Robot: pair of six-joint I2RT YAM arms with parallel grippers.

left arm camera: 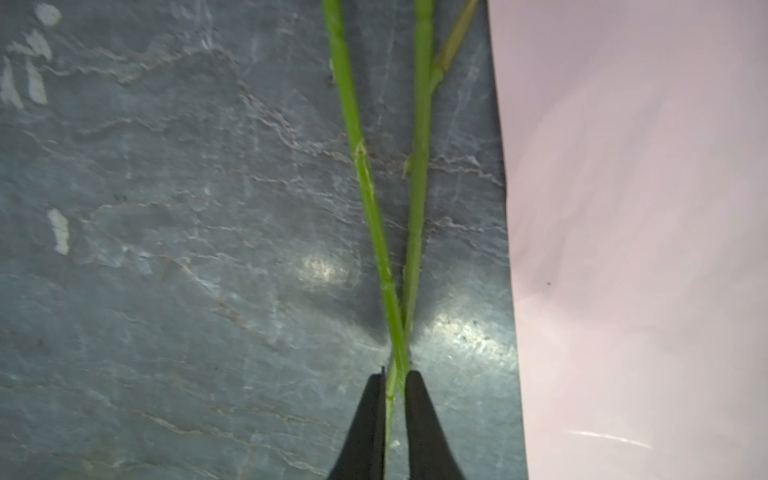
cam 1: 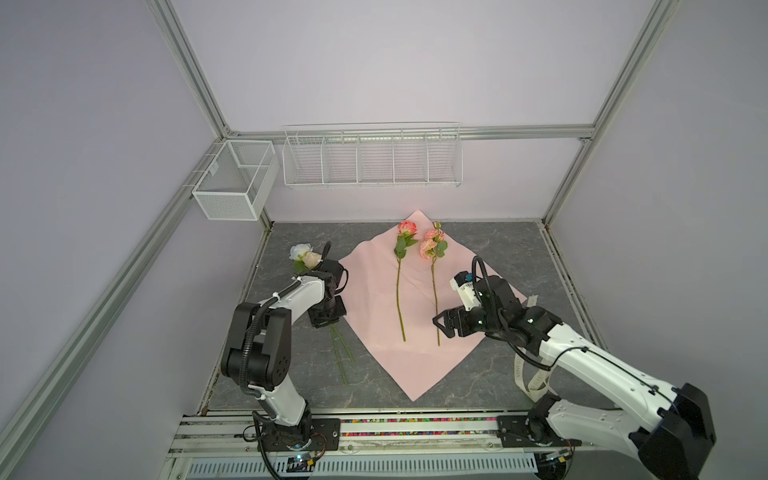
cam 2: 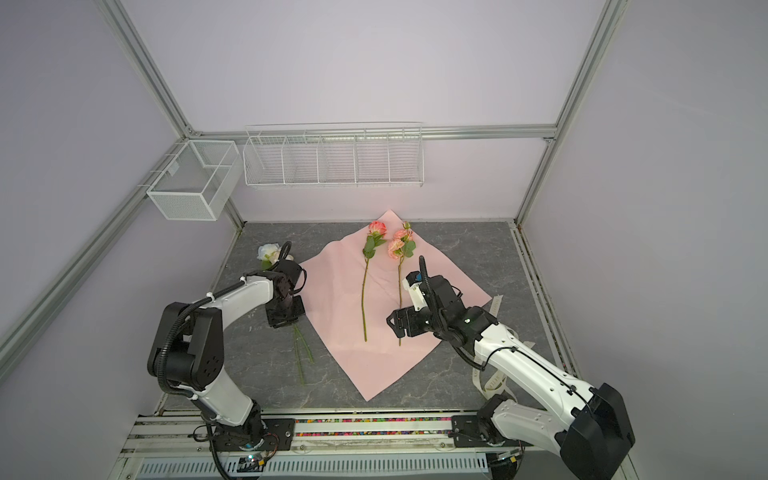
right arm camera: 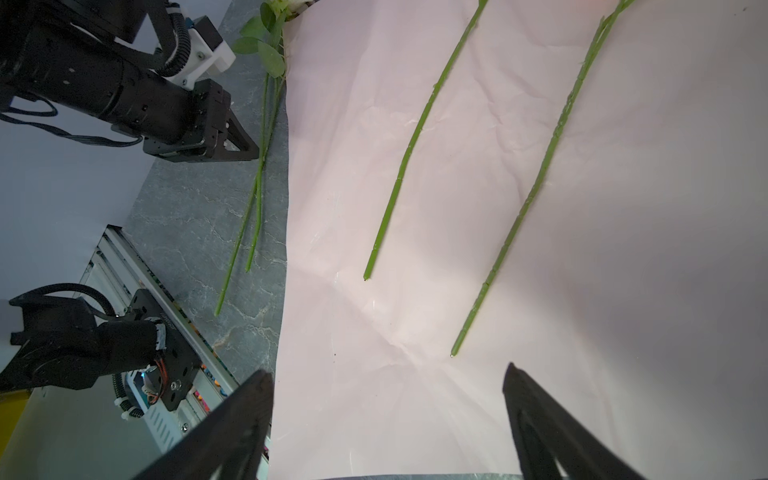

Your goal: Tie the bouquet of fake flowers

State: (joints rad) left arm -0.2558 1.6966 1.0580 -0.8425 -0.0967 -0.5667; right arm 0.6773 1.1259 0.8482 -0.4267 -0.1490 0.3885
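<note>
Left tool [left arm camera: 395, 372] pinches two thin crossed stems [left arm camera: 417, 187] on veined desk [left arm camera: 166, 249], beside creased paper [left arm camera: 623, 249] edge. Right tool [right arm camera: 387, 370] gapes, empty.

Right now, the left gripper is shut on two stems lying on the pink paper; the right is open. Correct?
No: the stems lie on the grey table beside the paper, as the left wrist view shows. The left gripper is shut on them; the right gripper is open.

Dark grey, marble-veined tabletop [cam 1: 498, 249], seen in both top views. Directly on it lie: a pale pink square paper sheet [cam 1: 374, 291], set cornerwise at centre; two cream and pale-blue artificial roses [cam 1: 305, 257], thin green stems crossed, just beside the sheet's left edge; a cream printed ribbon [cam 1: 538, 380], right, partly hidden.
</note>
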